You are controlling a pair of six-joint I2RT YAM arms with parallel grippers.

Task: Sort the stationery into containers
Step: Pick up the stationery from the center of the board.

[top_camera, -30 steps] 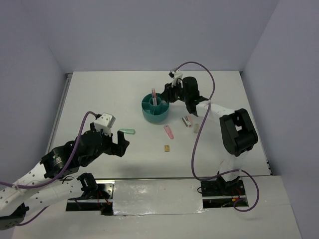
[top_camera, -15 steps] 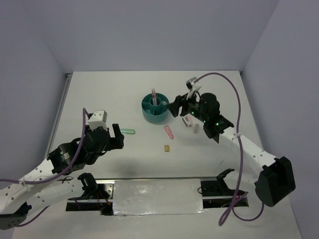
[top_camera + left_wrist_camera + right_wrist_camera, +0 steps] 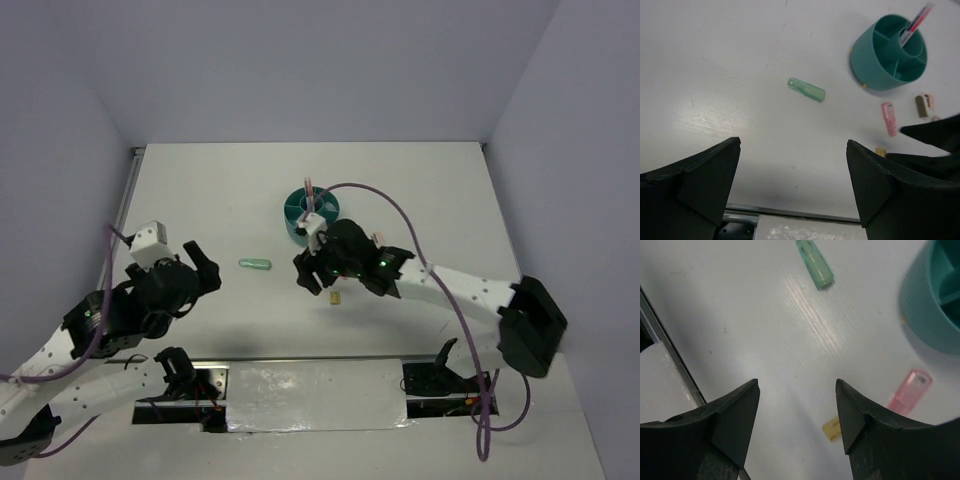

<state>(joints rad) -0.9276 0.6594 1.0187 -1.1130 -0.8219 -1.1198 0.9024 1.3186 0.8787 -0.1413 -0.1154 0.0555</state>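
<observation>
Stationery lies scattered on a plain white table [image 3: 200, 190], closed in by pale lilac-grey walls [image 3: 300, 70]. The round teal organiser [image 3: 888, 52] stands at the table's middle, toward the far side. One pink-red pen [image 3: 916, 20] leans in its central cup.

On the bare surface near the organiser's base lie one pink eraser [image 3: 888, 118] and one small pink-white piece [image 3: 926, 105], side by side but apart. One tiny yellow block [image 3: 832, 430] sits nearer the arms. One mint-green capsule [image 3: 806, 90] lies alone, well apart to the organiser's left.

From above, the right arm [image 3: 440, 285] reaches across the organiser's near side. It covers part of the organiser's wall and hides most of the eraser and part of the pink-white piece.

The right gripper [image 3: 796, 385] hangs over the table between capsule and block, jaws spread wide and holding nothing. The left gripper [image 3: 792, 145] hovers near the table's left front, also wide apart and empty.
</observation>
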